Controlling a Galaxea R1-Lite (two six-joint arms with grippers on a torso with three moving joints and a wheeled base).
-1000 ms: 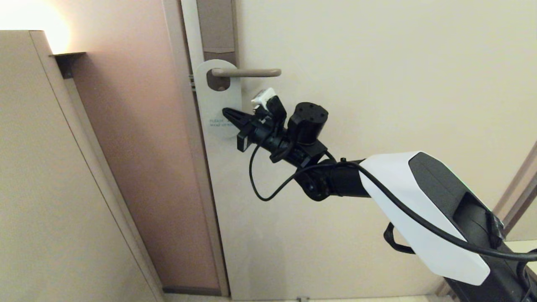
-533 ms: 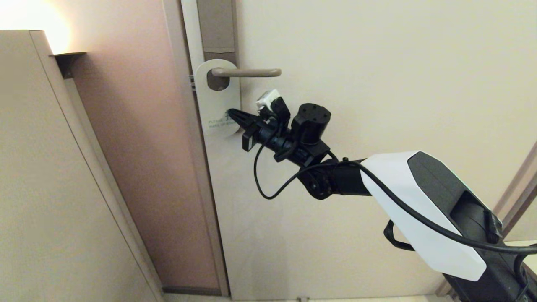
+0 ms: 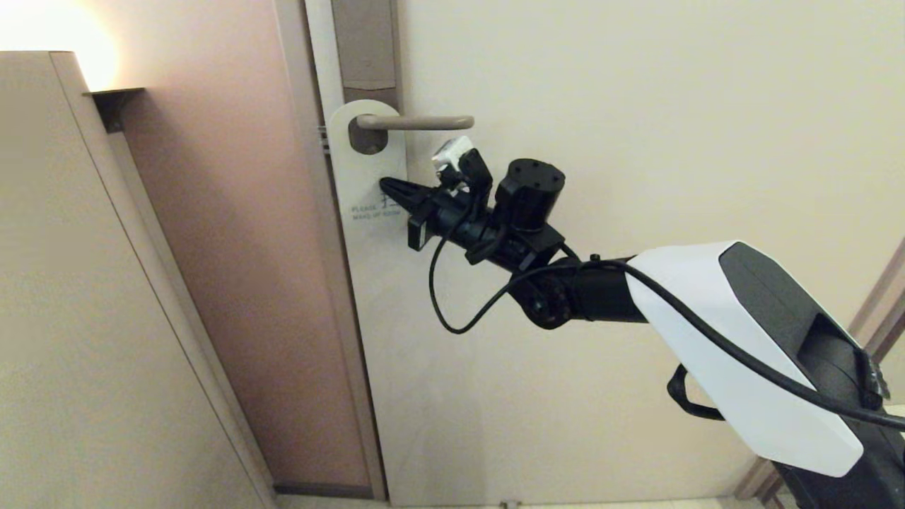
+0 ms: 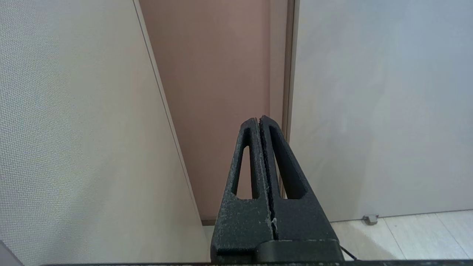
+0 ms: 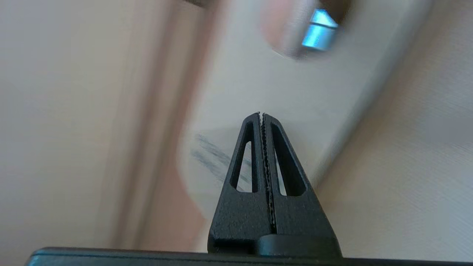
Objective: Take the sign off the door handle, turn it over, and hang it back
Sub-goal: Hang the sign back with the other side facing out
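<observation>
Sign (image 3: 368,166), flat rounded white card, hung on slim matte door handle (image 3: 417,122), right gripper (image 3: 387,186) closed empty below handle, slightly raised since earlier, left gripper (image 4: 258,120) closed.

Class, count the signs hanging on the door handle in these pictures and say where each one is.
1. A single white sign hangs from the door handle, at its inner end beside the door's edge. The right tool, shut, points at its lower half. None seems hidden behind.
</observation>
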